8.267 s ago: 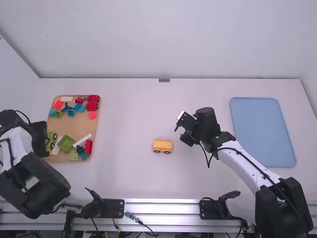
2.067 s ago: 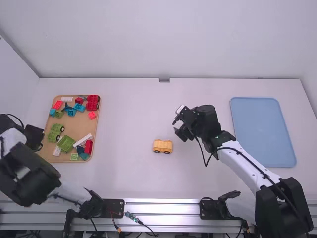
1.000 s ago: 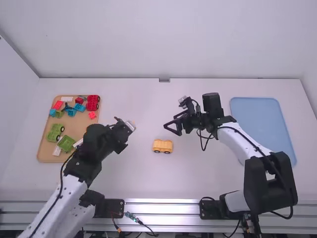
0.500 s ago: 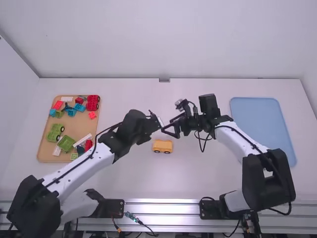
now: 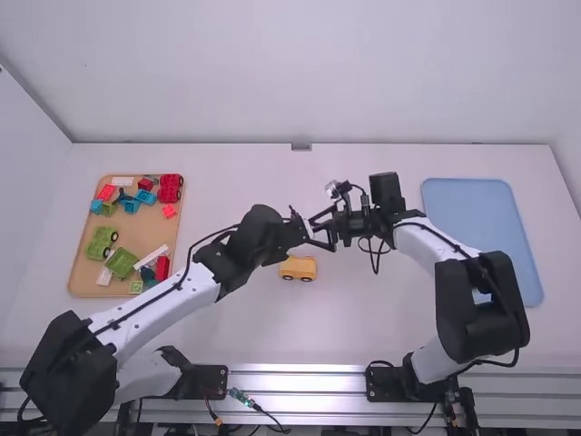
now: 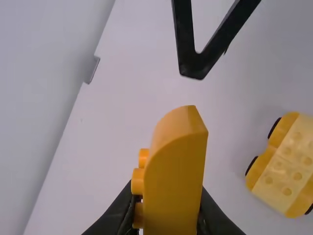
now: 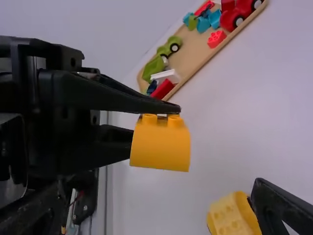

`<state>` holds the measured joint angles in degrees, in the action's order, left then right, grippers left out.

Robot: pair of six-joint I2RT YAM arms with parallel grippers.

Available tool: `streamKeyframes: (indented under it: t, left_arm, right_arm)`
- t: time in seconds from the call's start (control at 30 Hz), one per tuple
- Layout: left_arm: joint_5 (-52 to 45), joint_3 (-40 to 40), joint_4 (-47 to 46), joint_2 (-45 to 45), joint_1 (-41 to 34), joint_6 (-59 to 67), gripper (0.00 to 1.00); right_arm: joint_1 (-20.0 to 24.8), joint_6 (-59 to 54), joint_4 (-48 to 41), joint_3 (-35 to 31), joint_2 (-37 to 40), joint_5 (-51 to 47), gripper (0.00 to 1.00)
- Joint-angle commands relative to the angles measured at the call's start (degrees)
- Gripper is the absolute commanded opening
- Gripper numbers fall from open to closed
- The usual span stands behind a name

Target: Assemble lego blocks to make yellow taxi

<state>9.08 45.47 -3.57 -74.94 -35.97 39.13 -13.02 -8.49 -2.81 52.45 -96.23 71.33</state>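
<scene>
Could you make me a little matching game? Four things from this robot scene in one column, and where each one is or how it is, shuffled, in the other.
Things
1. Curved yellow block
2. Yellow wheeled piece
3. Blue tray
4. Right gripper

Places and states
A. Open and empty
B. On the table, between the two trays
C. Held in the left gripper
D. At the table's right side

Pairs: 1-C, 2-B, 3-D, 4-A

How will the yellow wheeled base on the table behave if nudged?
The yellow wheeled base will probably roll if pushed lengthwise, since it stands on its black wheels. Tipping looks unlikely: it sits low on wheels along both sides. Likely stiff when gripped, given its molded, studded body.
</scene>
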Motion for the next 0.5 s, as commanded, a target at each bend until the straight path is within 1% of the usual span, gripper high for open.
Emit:
streamKeyframes:
  t: [0.0, 0.17, 0.23, 0.3, 0.37, 0.4, 0.43, 0.47]
  left_arm:
    - [-1.29, 0.96, 0.46, -0.14, -0.17, 1.65, 0.01]
    - [-8.79, 0.96, 0.27, 0.58, -0.37, 4.12, 0.01]
    - [-9.31, 0.96, 0.42, 0.63, -0.39, 4.09, 0.01]
    - [-9.05, 0.96, 0.42, 0.54, -0.39, 4.53, 0.01]
    - [-9.11, 0.96, 0.66, 0.43, -0.39, 4.49, 0.01]
    - [-9.62, 0.96, 1.18, 0.17, -0.39, 4.44, 0.01]
    - [-9.73, 0.96, 1.38, 0.17, -0.42, 4.44, 0.02]
    - [-9.70, 0.96, 1.42, 0.17, -0.42, 4.44, 0.01]
  right_arm:
    - [-0.09, -2.51, -0.44, 1.51, -0.46, 2.23, 0.99]
    - [-0.02, -2.43, 0.28, 1.51, -0.46, 2.43, 0.99]
    - [-0.22, -1.99, 0.85, 1.51, -0.46, 2.82, 0.99]
    - [-0.50, -0.68, 1.53, 1.51, -0.46, 2.78, 0.93]
    - [-0.92, -0.02, 2.16, 1.51, -0.46, 2.80, 0.90]
    - [-1.57, 2.05, 2.82, 1.51, -0.46, 2.01, 0.82]
    - [-2.10, 3.23, 3.72, 1.51, -0.46, 1.88, 0.80]
    - [-2.14, 3.34, 3.82, 1.51, -0.46, 1.88, 0.80]
